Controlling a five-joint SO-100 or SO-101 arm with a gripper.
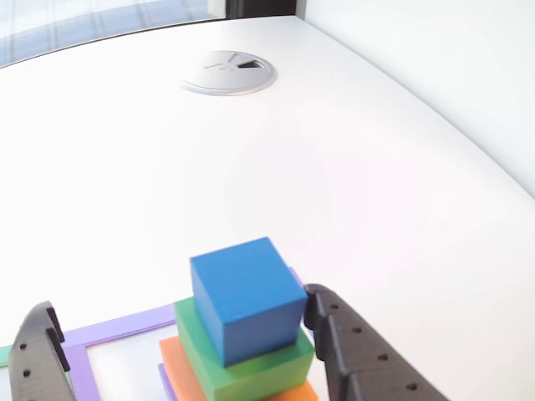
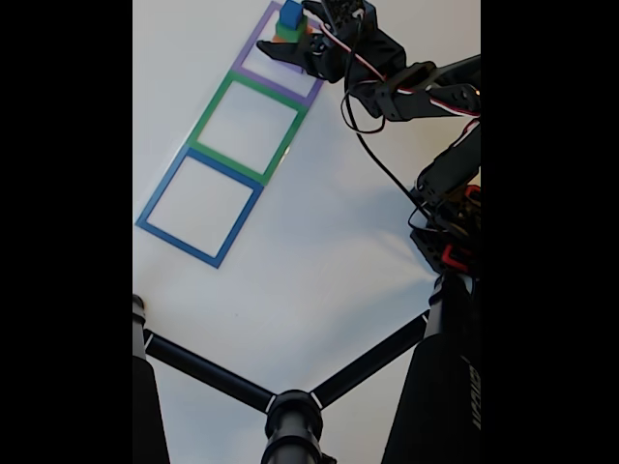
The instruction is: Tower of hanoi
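Note:
The tower of hanoi stands stacked in the other view. Its blue cube (image 1: pixel 245 305) sits on the green block (image 1: pixel 251 372). Under that is the orange block (image 1: pixel 177 361), with a sliver of the purple block (image 1: pixel 165 386) at the bottom. My gripper (image 1: pixel 180 305) is open and straddles the stack. The right finger (image 1: pixel 347 347) is close against the blue cube's side. The left finger (image 1: pixel 38 355) stands well away from it. In the fixed view the stack (image 2: pixel 290 19) sits in the far purple tape square, with the gripper (image 2: pixel 298 37) around it.
Three tape squares lie in a row on the white table: purple (image 2: pixel 253 75), green (image 2: pixel 208 116) and blue (image 2: pixel 160 198). A round grey cable grommet (image 1: pixel 229 73) sits far across the table. A black tripod (image 2: pixel 290 411) fills the near edge of the fixed view.

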